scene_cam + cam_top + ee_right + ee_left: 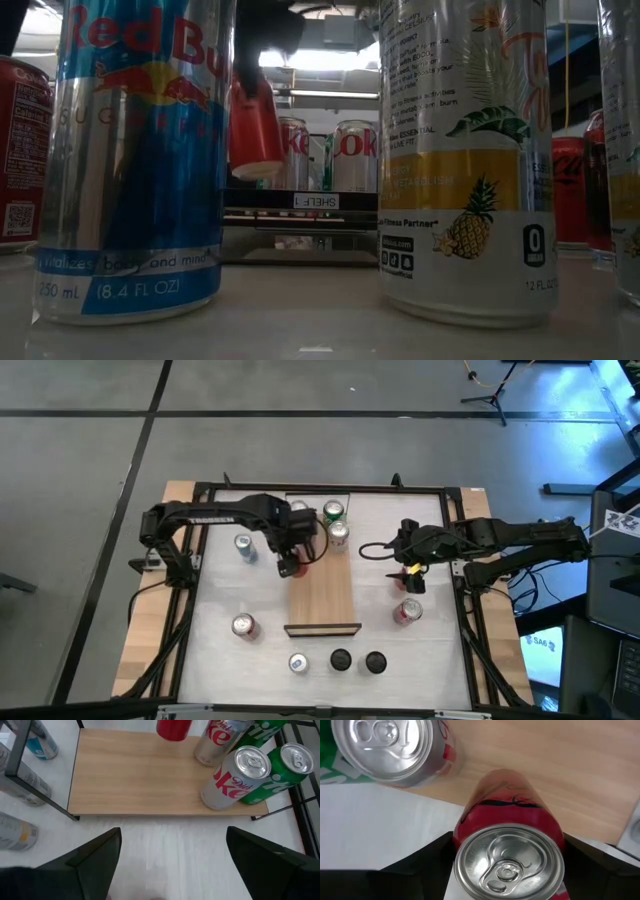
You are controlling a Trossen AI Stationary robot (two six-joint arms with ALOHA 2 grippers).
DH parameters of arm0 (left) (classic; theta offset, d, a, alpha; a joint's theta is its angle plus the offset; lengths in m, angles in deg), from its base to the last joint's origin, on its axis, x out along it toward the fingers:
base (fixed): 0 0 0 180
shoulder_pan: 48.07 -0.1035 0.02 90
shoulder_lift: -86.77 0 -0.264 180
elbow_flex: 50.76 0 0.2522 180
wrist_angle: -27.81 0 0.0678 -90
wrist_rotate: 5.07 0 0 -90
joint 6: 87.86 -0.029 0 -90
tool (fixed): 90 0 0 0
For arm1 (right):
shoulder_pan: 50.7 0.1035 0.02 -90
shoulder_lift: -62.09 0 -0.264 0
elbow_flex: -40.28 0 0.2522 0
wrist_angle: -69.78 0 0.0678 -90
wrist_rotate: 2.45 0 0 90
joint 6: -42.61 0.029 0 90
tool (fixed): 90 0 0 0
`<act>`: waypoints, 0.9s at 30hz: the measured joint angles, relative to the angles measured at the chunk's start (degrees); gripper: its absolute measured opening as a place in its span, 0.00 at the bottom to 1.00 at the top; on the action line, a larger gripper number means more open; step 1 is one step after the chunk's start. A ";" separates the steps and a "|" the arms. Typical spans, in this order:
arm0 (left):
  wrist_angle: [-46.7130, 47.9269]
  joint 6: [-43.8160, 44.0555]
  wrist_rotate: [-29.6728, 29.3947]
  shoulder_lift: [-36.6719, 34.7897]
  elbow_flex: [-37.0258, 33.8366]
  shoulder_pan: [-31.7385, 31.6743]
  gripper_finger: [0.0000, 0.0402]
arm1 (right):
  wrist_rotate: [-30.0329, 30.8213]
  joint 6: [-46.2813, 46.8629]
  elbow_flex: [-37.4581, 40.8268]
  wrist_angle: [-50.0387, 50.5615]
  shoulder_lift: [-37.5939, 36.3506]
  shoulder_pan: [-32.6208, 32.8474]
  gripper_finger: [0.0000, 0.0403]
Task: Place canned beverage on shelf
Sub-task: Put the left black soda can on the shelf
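Note:
My left gripper (pixel 289 565) is shut on a red can (pixel 507 810) over the left edge of the light-wood shelf (pixel 322 595). The low view shows this can (pixel 255 125) tilted and above the shelf (pixel 300 215). Two Diet Coke cans (pixel 227 782) and two green cans (pixel 287 767) stand at the shelf's far end. My right gripper (pixel 410 558) is open and empty over the white tabletop, right of the shelf, its fingers facing the shelf's long side (pixel 140 775). My left gripper pinches the red can between its two fingers (pixel 427 862), one on each side of the can's wall just below its top rim (pixel 465 827). The fingers come from above. The can hangs tilted below them, its bottom lifted clear of the shelf.
Loose cans stand on the tabletop: a blue one (pixel 243 547) and a red one (pixel 243 625) on the left, a silver one (pixel 297 662) and two dark ones (pixel 340 658) near the front, two (pixel 407 610) below my right gripper. The shelf's near half is bare wood.

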 joint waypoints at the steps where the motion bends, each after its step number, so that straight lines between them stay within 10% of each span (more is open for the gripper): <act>1: -0.14 -0.42 -0.07 0.45 0.00 -0.02 0.70 | 0.00 0.00 0.00 -0.01 0.00 0.00 0.88; 27: -2.74 -15.15 -3.32 3.66 0.04 0.46 0.70 | 0.00 0.01 0.00 0.07 0.00 0.02 0.88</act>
